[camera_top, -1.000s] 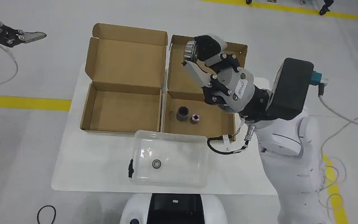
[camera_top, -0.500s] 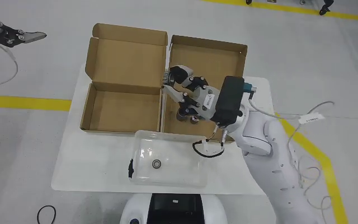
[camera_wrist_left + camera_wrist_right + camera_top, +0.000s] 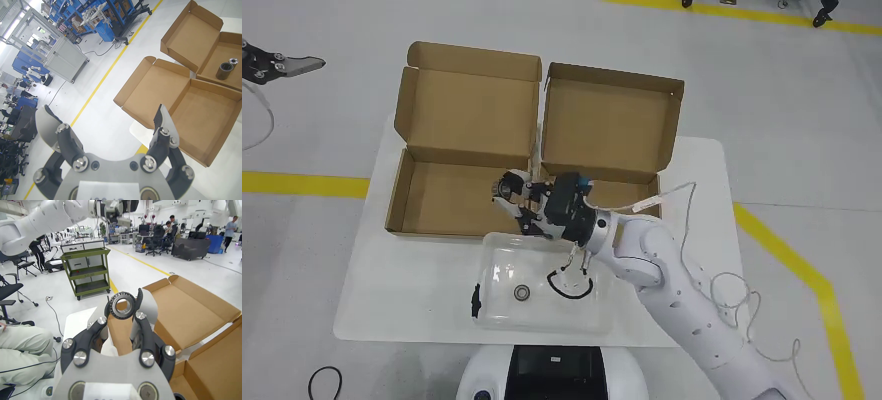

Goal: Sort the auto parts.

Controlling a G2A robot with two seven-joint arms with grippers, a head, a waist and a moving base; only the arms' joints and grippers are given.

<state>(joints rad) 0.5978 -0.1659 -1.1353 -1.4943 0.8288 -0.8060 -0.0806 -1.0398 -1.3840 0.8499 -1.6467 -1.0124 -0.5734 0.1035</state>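
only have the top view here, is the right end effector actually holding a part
observer: Yes. The right end effector is shut on a roller bearing, gripped across its outer ring.
operator: what's already in the boxes, can't tell from here
observer: A dark cylinder and a smaller silver collar stand upright, side by side, in one cardboard box.

Blue racks (image 3: 64, 13), a green cart (image 3: 88, 273) and yellow floor lines (image 3: 105, 79) mark a workshop.
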